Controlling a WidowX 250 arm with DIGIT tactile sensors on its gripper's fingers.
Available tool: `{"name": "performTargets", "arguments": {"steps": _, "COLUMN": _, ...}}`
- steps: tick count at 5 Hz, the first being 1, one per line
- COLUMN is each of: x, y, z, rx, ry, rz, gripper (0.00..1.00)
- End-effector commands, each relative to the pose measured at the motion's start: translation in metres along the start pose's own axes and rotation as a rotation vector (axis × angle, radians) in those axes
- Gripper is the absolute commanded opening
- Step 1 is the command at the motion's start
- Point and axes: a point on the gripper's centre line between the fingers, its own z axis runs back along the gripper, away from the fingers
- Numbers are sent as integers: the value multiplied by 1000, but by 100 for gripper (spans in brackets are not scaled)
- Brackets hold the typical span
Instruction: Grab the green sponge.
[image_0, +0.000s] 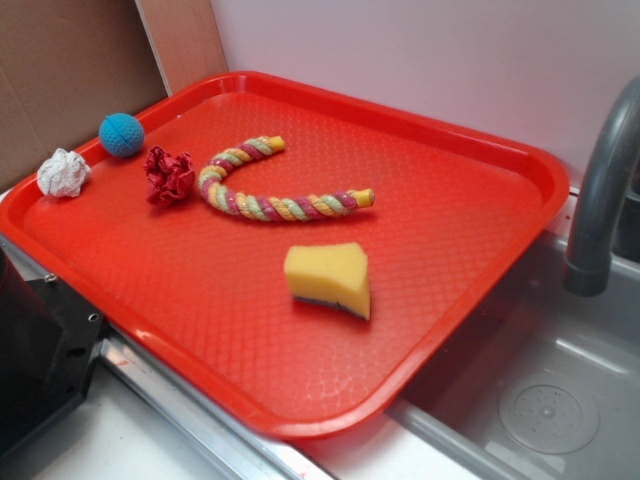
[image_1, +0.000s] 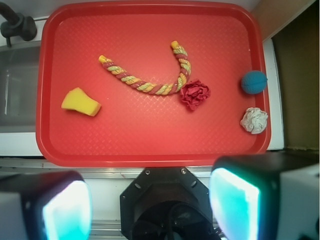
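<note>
The green sponge (image_0: 330, 278) is a yellow foam wedge with a thin dark layer along its bottom face. It lies on the red tray (image_0: 450, 210), right of centre, just in front of the rope toy. In the wrist view it (image_1: 80, 102) lies at the tray's left side. My gripper (image_1: 150, 207) is open and empty, high above the tray's near edge and over the robot base. Its two pads (image_1: 65, 210) glow cyan at the bottom of the wrist view. The gripper is out of the exterior view.
A yellow-pink-green rope toy (image_0: 262, 190), a red crumpled cloth (image_0: 168, 175), a blue ball (image_0: 121, 134) and a white paper wad (image_0: 63, 173) lie on the tray. A grey faucet (image_0: 605, 190) and sink (image_0: 540, 390) stand at the right. The black robot base (image_0: 40, 350) is front left.
</note>
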Motion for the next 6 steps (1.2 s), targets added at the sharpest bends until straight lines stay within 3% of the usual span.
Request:
{"name": "performTargets", "arguments": {"steps": 1, "x": 0, "y": 0, "z": 0, "rx": 0, "ry": 0, "rz": 0, "gripper": 100}}
{"name": "performTargets", "arguments": {"steps": 2, "x": 22, "y": -27, "z": -53, "rx": -6, "ry": 23, "rz": -192, "gripper": 100}}
{"name": "performTargets", "arguments": {"steps": 3, "x": 34, "y": -59, "z": -91, "rx": 42, "ry": 121, "rz": -276, "gripper": 100}}
{"name": "performTargets", "arguments": {"steps": 4, "x": 30, "y": -90, "z": -124, "rx": -21, "ry": 86, "rz": -475, "gripper": 100}}
{"name": "performTargets", "arguments": {"steps": 5, "x": 35, "y": -104, "z": -151, "rx": -76, "ry": 83, "rz": -570, "gripper": 100}}
{"name": "performTargets", "arguments": {"steps": 6, "x": 56, "y": -112, "z": -204, "rx": -47, "ry": 21, "rz": -754, "gripper": 100}}
